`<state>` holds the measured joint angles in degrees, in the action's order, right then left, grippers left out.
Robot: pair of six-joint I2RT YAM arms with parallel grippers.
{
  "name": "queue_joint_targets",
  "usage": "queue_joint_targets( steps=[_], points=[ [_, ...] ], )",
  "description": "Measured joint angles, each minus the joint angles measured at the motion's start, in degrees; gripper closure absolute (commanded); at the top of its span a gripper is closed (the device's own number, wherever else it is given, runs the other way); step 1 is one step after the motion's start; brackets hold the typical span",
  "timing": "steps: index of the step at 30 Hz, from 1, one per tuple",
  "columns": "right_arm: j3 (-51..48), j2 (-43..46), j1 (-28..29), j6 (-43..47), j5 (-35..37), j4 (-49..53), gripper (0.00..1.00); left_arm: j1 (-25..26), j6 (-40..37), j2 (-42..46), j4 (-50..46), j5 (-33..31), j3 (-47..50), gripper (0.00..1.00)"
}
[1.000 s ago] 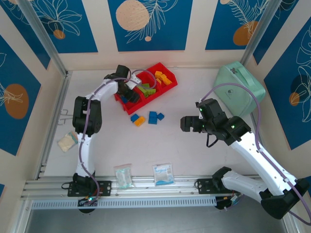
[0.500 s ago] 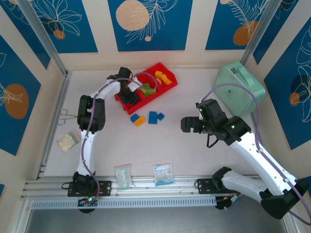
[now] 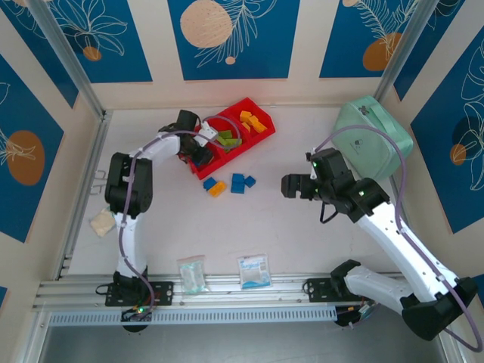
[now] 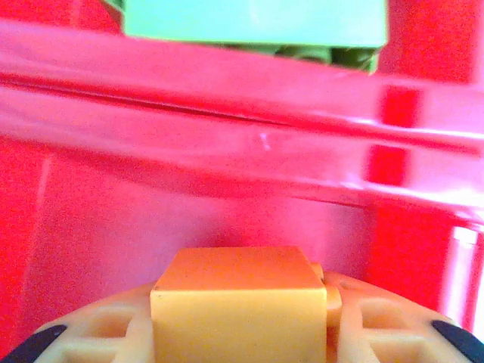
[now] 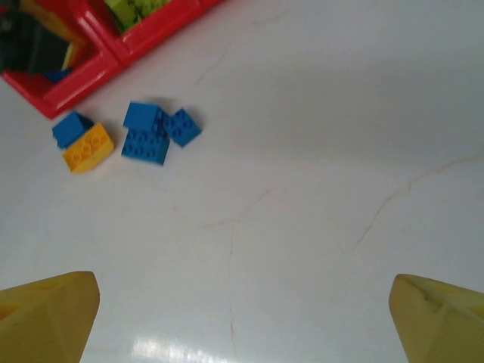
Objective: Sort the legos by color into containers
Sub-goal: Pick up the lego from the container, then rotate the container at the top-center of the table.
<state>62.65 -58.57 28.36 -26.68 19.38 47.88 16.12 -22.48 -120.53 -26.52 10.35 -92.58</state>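
I have my left pincer [image 3: 198, 150] down in the near-left bin of the long red plastic tray of three joined bins [image 3: 242, 145], which lies slantwise at the far middle of the white table [image 3: 287, 249]. Through its wrist camera, the pads [image 4: 83, 340] press both sides of a chunky orange-yellow plastic brick [image 4: 238, 295], clamped on it close to the red bin wall. A green plastic brick [image 4: 253, 19] lies beyond that wall. The far-right bin holds more orange-yellow bricks [image 3: 253, 121].

My right pincer [image 3: 290, 186] hangs over bare table to the right, its fingers wide apart with nothing between them.

Just near of the tray lie four loose blue plastic bricks [image 5: 145, 134] and one loose orange-yellow brick [image 5: 87, 147] touching the leftmost blue. A mint green rounded zip case [image 3: 374, 136] sits far right.
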Motion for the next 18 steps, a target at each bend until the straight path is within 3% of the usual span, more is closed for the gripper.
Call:
queue_joint_targets(
  steps=[7,12,18],
  points=[
    [10.91,-21.18,-12.07,5.35,-10.82,-14.43,0.01,0.02,4.15,11.06,6.38,1.29,5.57,0.9],
    [26.29,-41.53,-16.63,13.16,-20.24,-21.42,0.01,0.02,8.7,15.19,9.22,2.47,9.99,0.92],
    [46.34,-63.08,-19.98,18.32,-29.22,-22.34,0.01,0.55,15.04,19.91,10.8,3.17,13.51,0.92]
  ],
)
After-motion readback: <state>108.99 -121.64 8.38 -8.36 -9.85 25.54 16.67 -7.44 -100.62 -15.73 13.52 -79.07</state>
